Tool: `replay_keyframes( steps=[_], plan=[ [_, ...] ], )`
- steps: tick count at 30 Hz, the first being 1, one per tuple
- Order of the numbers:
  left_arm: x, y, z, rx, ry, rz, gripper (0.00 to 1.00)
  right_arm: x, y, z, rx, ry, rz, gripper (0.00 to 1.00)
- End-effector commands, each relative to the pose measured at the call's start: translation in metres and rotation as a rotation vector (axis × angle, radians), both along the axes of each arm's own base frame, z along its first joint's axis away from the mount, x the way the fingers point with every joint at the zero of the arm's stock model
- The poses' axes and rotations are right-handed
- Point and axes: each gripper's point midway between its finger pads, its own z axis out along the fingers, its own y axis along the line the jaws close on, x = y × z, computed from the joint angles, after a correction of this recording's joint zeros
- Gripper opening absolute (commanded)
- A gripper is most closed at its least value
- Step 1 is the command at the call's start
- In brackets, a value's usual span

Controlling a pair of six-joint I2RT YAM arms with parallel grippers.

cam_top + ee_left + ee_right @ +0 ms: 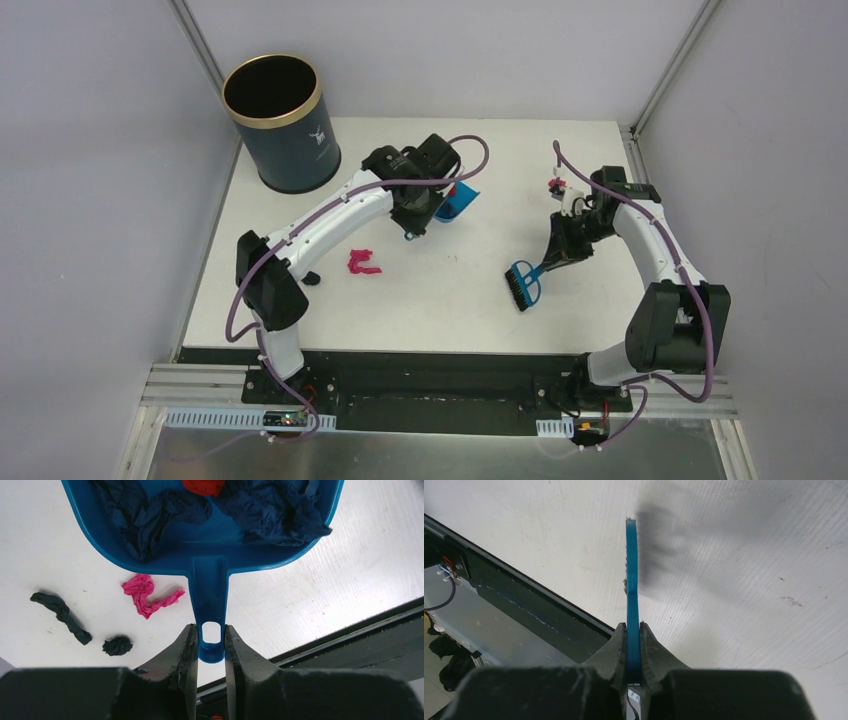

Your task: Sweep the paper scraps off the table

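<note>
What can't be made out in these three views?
Top view: the left arm covers most of the dustpan and its load.
Left wrist view: the top edge crops the dustpan's mouth.
Right wrist view: the brush is edge-on; the dark blur beside it may be bristles or shadow.
Top view: black paper scraps barely show.

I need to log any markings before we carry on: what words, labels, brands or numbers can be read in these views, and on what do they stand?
No text can be read in any view.
Bin: a small white emblem on its dark blue side, too small to read.
Dustpan and brush: no markings visible.
</note>
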Motion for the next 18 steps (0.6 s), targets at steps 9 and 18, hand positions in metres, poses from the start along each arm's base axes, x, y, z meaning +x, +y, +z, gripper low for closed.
replay_keyframes(
  steps=[9, 18],
  plan=[
    [0.063, 0.04, 0.055, -0.052, -0.086, 0.146, 0.0, -0.001, 0.017, 0.004, 0.102, -0.071, 0.01, 0.0],
    [0.111, 0.083, 0.079, -0.124, -0.131, 0.29, 0.0, -0.002, 0.018, 0.0, 0.113, -0.058, 0.012, 0.0]
  ],
)
